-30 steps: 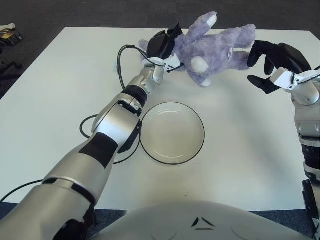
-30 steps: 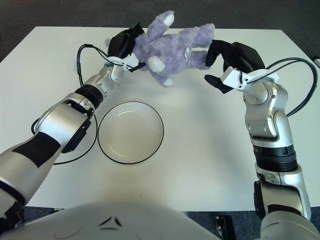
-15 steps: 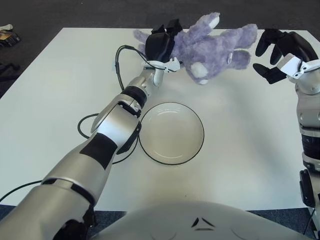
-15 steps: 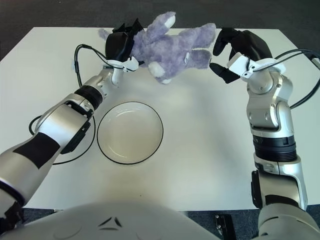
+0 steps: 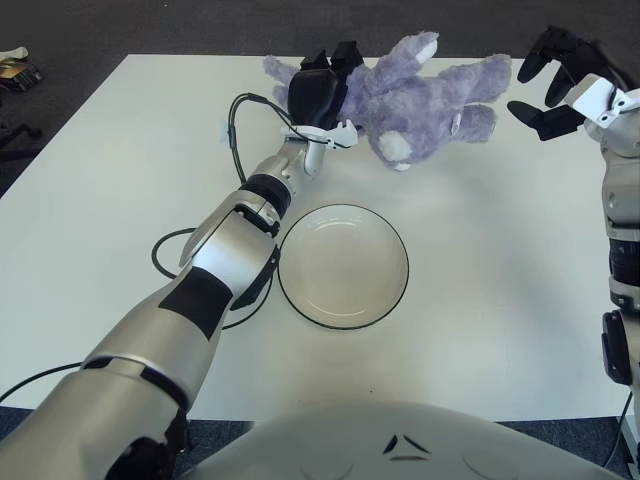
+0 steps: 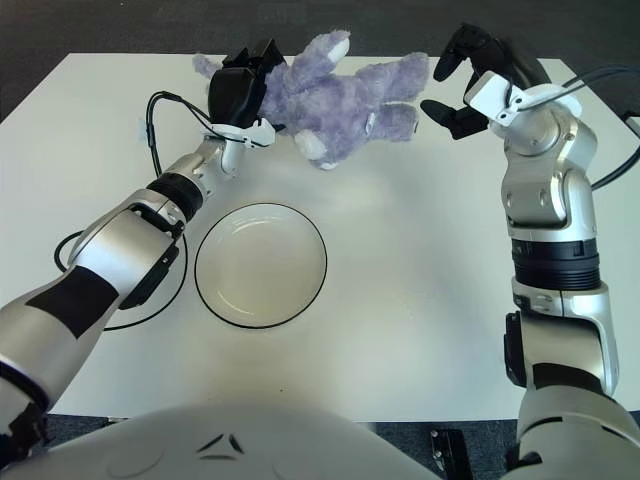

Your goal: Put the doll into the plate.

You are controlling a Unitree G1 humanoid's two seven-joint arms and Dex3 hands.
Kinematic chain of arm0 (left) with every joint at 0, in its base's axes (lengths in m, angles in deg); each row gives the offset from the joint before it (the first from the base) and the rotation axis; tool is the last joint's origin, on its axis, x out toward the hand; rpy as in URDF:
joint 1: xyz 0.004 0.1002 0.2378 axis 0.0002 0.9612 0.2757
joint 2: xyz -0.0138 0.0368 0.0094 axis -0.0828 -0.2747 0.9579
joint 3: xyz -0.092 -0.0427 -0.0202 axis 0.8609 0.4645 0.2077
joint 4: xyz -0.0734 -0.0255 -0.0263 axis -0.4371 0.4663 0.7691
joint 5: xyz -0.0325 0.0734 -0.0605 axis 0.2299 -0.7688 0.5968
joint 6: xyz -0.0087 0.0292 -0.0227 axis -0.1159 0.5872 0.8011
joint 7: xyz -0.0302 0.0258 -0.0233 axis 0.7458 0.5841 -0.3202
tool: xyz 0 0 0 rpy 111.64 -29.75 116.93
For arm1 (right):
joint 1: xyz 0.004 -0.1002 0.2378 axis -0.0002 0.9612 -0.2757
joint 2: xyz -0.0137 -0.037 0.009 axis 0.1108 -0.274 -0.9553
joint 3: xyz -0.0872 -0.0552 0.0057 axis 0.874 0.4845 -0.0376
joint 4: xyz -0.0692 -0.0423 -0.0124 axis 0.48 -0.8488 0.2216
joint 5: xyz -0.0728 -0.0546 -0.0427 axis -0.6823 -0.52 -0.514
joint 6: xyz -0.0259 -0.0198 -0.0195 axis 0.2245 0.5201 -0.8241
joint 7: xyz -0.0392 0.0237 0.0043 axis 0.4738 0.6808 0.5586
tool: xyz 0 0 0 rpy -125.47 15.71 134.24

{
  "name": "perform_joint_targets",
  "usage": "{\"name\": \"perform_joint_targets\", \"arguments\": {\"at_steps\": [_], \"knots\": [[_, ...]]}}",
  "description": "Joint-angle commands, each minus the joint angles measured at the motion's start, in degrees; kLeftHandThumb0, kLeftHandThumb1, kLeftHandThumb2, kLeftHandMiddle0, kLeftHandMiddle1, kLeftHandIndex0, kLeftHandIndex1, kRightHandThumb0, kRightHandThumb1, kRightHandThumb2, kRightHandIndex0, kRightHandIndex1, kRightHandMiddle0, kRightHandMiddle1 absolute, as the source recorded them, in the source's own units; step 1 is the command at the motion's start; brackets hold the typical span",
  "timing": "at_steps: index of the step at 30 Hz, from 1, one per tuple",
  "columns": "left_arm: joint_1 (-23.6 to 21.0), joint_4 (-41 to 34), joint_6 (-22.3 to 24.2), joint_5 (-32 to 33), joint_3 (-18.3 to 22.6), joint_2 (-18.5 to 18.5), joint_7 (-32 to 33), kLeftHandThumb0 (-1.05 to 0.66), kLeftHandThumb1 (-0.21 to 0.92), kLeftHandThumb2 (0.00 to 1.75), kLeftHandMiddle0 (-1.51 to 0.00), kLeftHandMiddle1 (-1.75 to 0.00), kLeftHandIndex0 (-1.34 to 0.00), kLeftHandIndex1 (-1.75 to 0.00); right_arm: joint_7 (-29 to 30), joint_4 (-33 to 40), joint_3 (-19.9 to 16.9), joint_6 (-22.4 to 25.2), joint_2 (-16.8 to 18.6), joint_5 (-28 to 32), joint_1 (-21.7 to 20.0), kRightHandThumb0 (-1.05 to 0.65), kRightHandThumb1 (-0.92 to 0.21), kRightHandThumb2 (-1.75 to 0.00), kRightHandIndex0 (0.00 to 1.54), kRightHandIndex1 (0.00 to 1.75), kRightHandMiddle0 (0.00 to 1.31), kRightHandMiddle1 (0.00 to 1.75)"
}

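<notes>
One left hand (image 5: pixel 318 92) gripping purple doll (image 5: pixel 420 92) beyond empty plate (image 5: pixel 343 266), right hand (image 6: pixel 478 80) spread, no readable writing

doll (image 5: pixel 420 92) behind plate (image 5: pixel 343 266), probably raised

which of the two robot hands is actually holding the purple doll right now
The left hand: its dark fingers are clamped on the doll. The right hand shows open beside the doll's feet, holding nothing.
</notes>
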Motion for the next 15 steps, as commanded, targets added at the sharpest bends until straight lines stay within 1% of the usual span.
{"name": "perform_joint_targets", "arguments": {"at_steps": [1, 2, 4, 5, 7, 10, 11, 12, 14, 15], "knots": [[0.1, -0.3, -0.8, -0.7, -0.7, -0.5, 1.5, 0.48, 0.26, 1.38, -0.65, -1.75, -0.89, -1.75, -4.2, 0.3, 1.1, 2.5, -2.4, 0.6, -2.2, -0.51, -0.39, -0.91, 0.24, 1.51, 0.01, 1.28], [0.1, -0.3, -0.7, -1.3, -1.1, -0.5, 2.3, 0.48, 0.26, 1.38, -0.65, -1.75, -0.89, -1.75, -6.4, 0.4, 1.5, 4.6, -2.7, 1.1, -2.9, -0.55, -0.38, -0.9, 0.23, 1.5, 0.0, 1.25], [0.2, -0.3, -0.5, -2.1, -1.9, -0.7, 3.6, 0.48, 0.26, 1.38, -0.65, -1.75, -0.88, -1.75, -9.6, 0.5, 1.8, 8.3, -2.9, 2.0, -4.0, -0.53, -0.3, -0.97, 0.21, 1.42, 0.0, 1.1], [0.2, -0.3, -0.5, -2.3, -2.1, -0.7, 4.0, 0.48, 0.27, 1.37, -0.64, -1.75, -0.88, -1.75, -10.5, 0.5, 1.8, 9.7, -2.8, 2.4, -4.4, -0.44, -0.26, -1.03, 0.2, 1.38, 0.0, 1.05], [0.2, -0.3, -0.5, -2.8, -2.4, -0.7, 4.8, 0.48, 0.27, 1.37, -0.64, -1.75, -0.87, -1.75, -11.4, 0.5, 1.6, 12.2, -2.4, 3.1, -5.0, -0.34, -0.2, -1.11, 0.18, 1.32, 0.0, 0.98], [0.3, -0.3, -0.6, -3.5, -3.0, -0.9, 6.5, 0.48, 0.27, 1.37, -0.64, -1.75, -0.87, -1.75, -11.9, -0.8, 1.1, 14.7, -2.0, 4.4, -6.1, -0.25, -0.16, -1.19, 0.16, 1.22, 0.0, 0.9], [0.3, -0.3, -0.6, -3.8, -3.2, -0.9, 7.2, 0.48, 0.27, 1.37, -0.64, -1.75, -0.87, -1.75, -11.9, -1.6, 0.7, 15.4, -1.8, 5.0, -6.4, -0.19, -0.15, -1.23, 0.14, 1.13, 0.0, 0.85], [0.3, -0.3, -0.7, -4.0, -3.5, -1.0, 7.9, 0.48, 0.27, 1.37, -0.64, -1.75, -0.87, -1.75, -11.9, -1.8, 0.5, 16.2, -1.6, 5.5, -6.7, -0.17, -0.15, -1.25, 0.14, 1.09, 0.0, 0.83], [0.4, -0.3, -0.7, -4.8, -4.1, -1.1, 9.9, 0.48, 0.27, 1.37, -0.64, -1.75, -0.86, -1.75, -11.8, -3.1, 0.4, 16.9, -1.7, 6.4, -8.9, -0.1, -0.14, -1.29, 0.12, 0.99, 0.0, 0.79], [0.3, -0.2, -0.6, -5.4, -4.5, -1.2, 11.0, 0.48, 0.27, 1.37, -0.64, -1.75, -0.86, -1.75, -11.6, -3.5, 0.1, 16.9, -1.6, 7.0, -9.6, -0.1, -0.13, -1.29, 0.12, 0.98, 0.0, 0.79]]}}
